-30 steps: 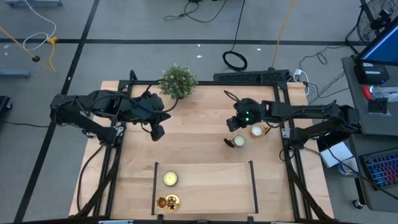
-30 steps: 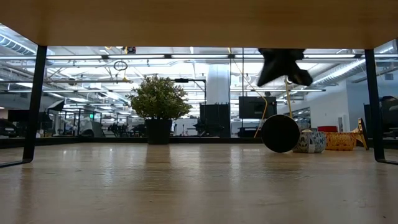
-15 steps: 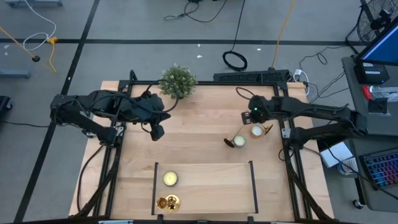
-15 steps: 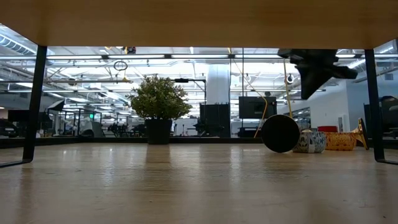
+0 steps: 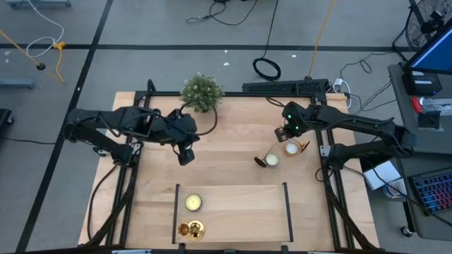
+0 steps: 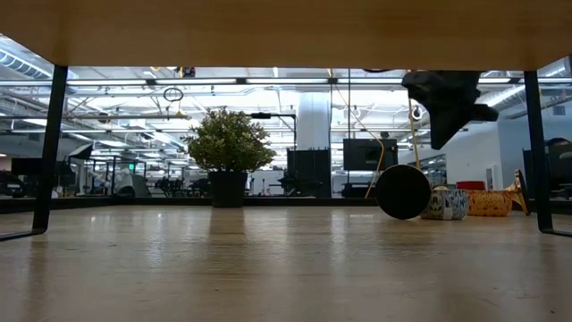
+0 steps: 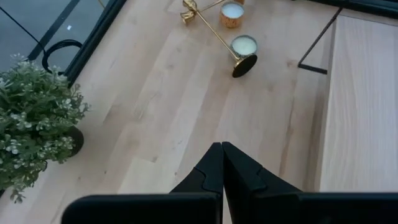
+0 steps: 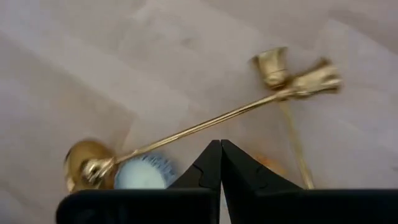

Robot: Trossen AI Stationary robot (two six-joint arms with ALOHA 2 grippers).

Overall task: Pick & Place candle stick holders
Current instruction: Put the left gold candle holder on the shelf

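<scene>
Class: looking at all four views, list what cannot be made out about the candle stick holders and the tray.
- Fallen candle stick holder: right wrist view, blurred.
- Standing holder in the tray: high view, too small for detail.
- Low view: the holders beyond the dark base overlap.

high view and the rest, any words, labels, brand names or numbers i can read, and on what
No text reads in any view.
The candle stick holders, the plant and the table bear no visible lettering.
The monitor is too small to tell.
</scene>
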